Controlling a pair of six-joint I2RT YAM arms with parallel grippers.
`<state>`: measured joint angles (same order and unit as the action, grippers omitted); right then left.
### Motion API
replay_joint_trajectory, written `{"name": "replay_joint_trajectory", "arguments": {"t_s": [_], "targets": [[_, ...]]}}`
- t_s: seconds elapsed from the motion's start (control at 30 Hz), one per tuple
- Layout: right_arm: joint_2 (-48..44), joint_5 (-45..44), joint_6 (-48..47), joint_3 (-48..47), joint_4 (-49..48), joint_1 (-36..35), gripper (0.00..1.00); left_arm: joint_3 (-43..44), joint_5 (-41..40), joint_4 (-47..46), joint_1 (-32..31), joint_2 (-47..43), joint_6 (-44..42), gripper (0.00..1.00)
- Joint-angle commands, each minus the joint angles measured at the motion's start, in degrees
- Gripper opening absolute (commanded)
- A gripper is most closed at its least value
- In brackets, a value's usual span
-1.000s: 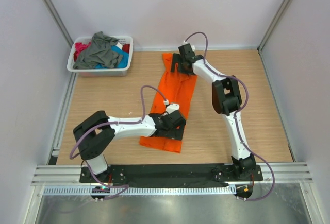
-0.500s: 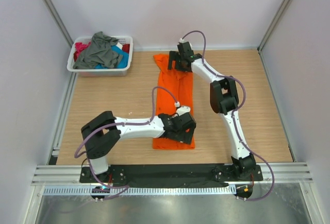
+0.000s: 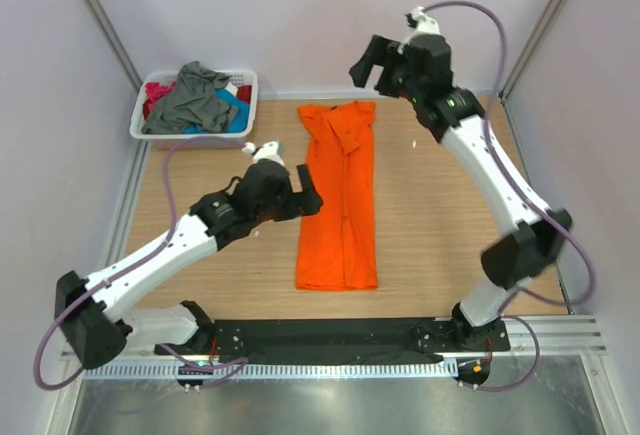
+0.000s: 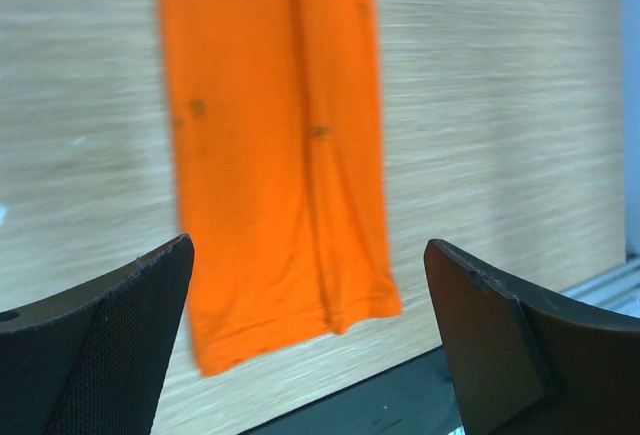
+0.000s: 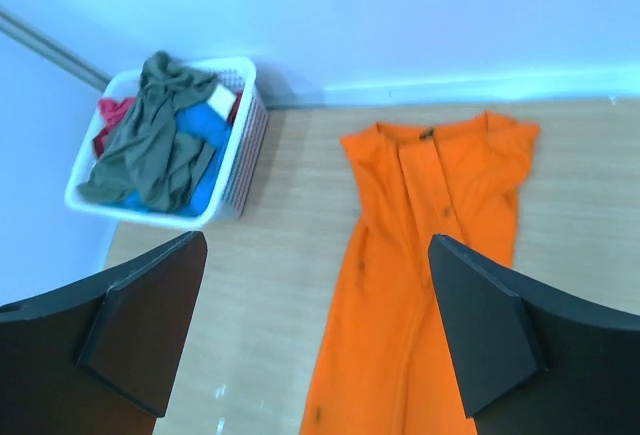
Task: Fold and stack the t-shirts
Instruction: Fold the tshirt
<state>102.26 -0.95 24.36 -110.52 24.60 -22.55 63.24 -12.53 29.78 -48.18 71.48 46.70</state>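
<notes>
Lifted the left gripper off the near hem of the orange t-shirt, its place a second ago, and carried it up and out to the garment's left side, clear of the cloth. Raised the right gripper likewise from the collar end to a high spot over the far edge of the surface, close to the back wall. Straightened the cloth meanwhile, from a slant to a line running squarely from far to near. Holds both pairs of jaws spread wide, with nothing between them and nothing touched. Leaves the orange t-shirt lying flat near the middle of the surface, folded lengthwise into a long narrow band, collar toward the back wall, hem toward the arm bases. Shows the rest heaped in the white basket at the far left corner: dark grey t-shirt on top, teal-blue t-shirt and red-pink t-shirt beneath, well apart from the orange one.
</notes>
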Motion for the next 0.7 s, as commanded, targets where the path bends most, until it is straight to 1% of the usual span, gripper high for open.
{"name": "replay_joint_trajectory", "arguments": {"t_s": [0.0,0.03,0.07,0.1,0.17,0.2,0.23,0.27,0.3,0.33,0.37,0.4,0.43,0.47,0.53,0.57,0.6,0.67], "targets": [[-10.03,-1.16,5.34,23.57,1.09,0.31,1.0,-8.64,5.73,1.7,4.75,-4.67,4.01,0.97],[-13.11,-0.38,8.48,29.08,-0.24,0.4,1.0,-12.58,7.51,0.55,5.64,-5.73,4.97,0.96],[-19.05,0.24,9.82,34.18,-2.17,0.31,1.0,-14.44,8.83,-0.5,6.51,-7.57,6.81,0.95],[-21.55,2.42,11.22,42.76,-2.54,0.4,1.0,-16.03,10.93,-2.25,6.7,-8.37,7.7,0.95],[-26.21,3.59,15.09,49.49,-1.4,0.4,1.0,-19.9,12.35,-3.84,6.7,-9.34,9.37,0.93],[-30.5,4.11,16.06,55.27,-0.27,0.4,0.97,-21.04,14.71,-4.9,6.61,-9.69,9.72,0.93],[-32.37,6.9,16.85,58.11,-0.25,0.31,0.94,-23.23,16.56,-5.25,6.7,-9.78,10.16,0.93],[-34.04,7.45,19.04,60.66,0.18,0.4,0.92,-24.38,17.45,-5.69,6.61,-9.96,10.78,0.91],[-37.71,7.98,20.36,65.3,1.4,0.4,0.86,-25.61,18.24,-6.74,6.7,-10.31,11.91,0.91],[-39.22,10.16,21.42,67.78,1.33,0.31,0.83,-28.15,19.29,-7.36,6.7,-10.57,12.8,0.9],[-40.81,11.22,23.26,70.24,1.15,0.31,0.76,-29.39,19.91,-8.06,6.53,-10.84,13.67,0.88],[-42.82,11.93,24.23,74.44,1.24,0.31,0.73,-31.67,20.61,-9.55,6.44,-11.62,15.42,0.87],[-43.8,13.76,25.11,76.49,1.07,0.22,0.7,-32.56,21.14,-10.26,6.26,-11.98,16.31,0.86],[-44.51,15.0,26.78,80.51,-0.07,0.31,0.66,-33.35,21.24,-10.96,5.39,-12.16,16.93,0.86],[-45.74,17.37,28.19,84.31,-1.83,0.13,0.62,-34.32,20.97,-11.15,4.16,-11.98,18.51,0.85],[-45.92,19.74,29.07,86.07,-4.45,0.22,0.61,-34.5,20.36,-11.23,2.76,-11.63,18.95,0.85],[-46.09,21.15,30.47,89.22,-5.78,0.13,0.6,-34.76,20.1,-11.58,2.05,-11.19,19.22,0.84],[-45.92,22.83,31.54,91.96,-8.59,-0.22,0.6,-34.94,20.0,-12.37,0.73,-9.17,19.66,0.83]]}}
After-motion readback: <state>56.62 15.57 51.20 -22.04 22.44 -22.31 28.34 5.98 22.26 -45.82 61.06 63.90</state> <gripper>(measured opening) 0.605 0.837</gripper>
